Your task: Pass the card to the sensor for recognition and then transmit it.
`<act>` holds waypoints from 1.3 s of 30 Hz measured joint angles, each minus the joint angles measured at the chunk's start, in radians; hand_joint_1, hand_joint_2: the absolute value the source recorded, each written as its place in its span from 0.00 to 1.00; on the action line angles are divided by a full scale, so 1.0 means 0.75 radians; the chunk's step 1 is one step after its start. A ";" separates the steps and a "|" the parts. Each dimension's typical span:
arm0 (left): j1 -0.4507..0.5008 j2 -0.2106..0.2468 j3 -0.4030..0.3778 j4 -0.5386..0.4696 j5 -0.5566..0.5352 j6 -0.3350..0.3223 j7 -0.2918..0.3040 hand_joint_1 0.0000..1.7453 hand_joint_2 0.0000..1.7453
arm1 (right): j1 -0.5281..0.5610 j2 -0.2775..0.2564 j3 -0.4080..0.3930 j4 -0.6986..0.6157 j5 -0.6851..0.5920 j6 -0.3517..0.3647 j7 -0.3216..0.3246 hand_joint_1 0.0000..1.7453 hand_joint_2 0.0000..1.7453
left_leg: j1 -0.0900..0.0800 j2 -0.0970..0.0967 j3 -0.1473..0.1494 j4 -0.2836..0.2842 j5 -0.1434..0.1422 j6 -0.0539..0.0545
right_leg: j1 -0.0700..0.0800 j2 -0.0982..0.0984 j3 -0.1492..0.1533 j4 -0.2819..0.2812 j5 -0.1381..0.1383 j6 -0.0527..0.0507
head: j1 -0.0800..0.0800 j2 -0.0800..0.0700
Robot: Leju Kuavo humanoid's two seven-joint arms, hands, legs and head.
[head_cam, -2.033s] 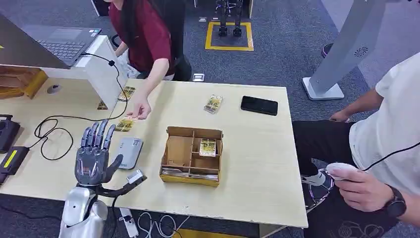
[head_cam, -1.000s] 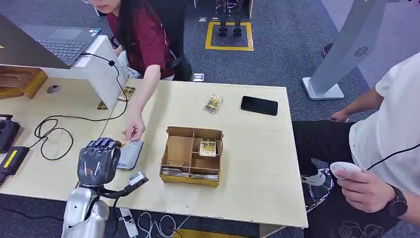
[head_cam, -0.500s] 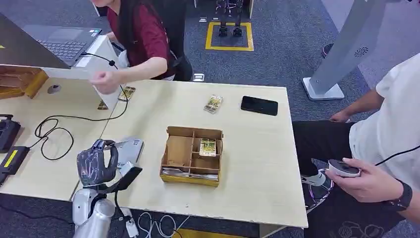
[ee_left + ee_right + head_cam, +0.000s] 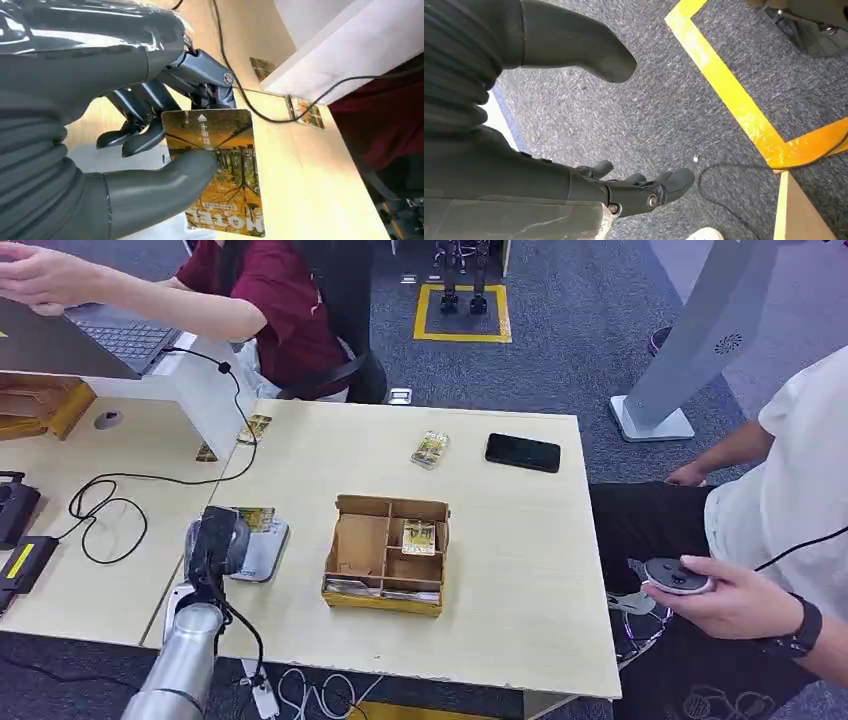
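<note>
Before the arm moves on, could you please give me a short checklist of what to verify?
1. Orange-and-yellow printed card held between thumb and fingers of the left robot hand: ok.
2. Card over the flat grey sensor pad: ok.
3. Card touching the pad or just above it: cannot tell.
4. Person's hand away from the pad, over by the laptop: ok.
5. Compartmented cardboard box beside the pad has open compartments: ok.
6. Right robot hand holds nothing, over the carpet: ok.
</note>
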 joint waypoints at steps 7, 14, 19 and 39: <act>-0.059 0.028 -0.035 0.091 -0.048 0.121 0.063 1.00 1.00 | 0.000 0.007 -0.004 0.000 0.013 0.001 0.006 0.00 1.00 | 0.000 0.000 0.000 0.000 0.000 0.000 | 0.000 0.000 0.000 0.000 0.000 0.000 | -0.001 0.000; -0.093 0.066 -0.084 0.179 -0.111 0.157 0.076 1.00 1.00 | 0.000 0.012 -0.005 0.000 0.020 0.003 0.004 0.00 1.00 | 0.000 0.001 0.000 0.000 0.000 0.000 | 0.000 0.001 0.000 0.000 0.000 0.000 | 0.000 0.000; -0.096 0.092 -0.104 0.199 -0.120 0.112 0.068 1.00 1.00 | 0.000 0.013 -0.009 0.000 0.020 0.005 0.003 0.00 1.00 | 0.000 0.001 0.000 0.000 0.000 0.000 | 0.000 0.001 0.000 0.000 0.000 0.000 | -0.001 0.000; 0.027 0.203 -0.129 0.058 -0.145 0.002 0.123 1.00 1.00 | 0.007 0.015 -0.042 0.001 0.021 0.001 0.004 0.00 1.00 | 0.000 0.001 0.000 0.000 0.001 0.000 | 0.000 0.001 0.000 0.001 0.000 0.000 | 0.000 0.000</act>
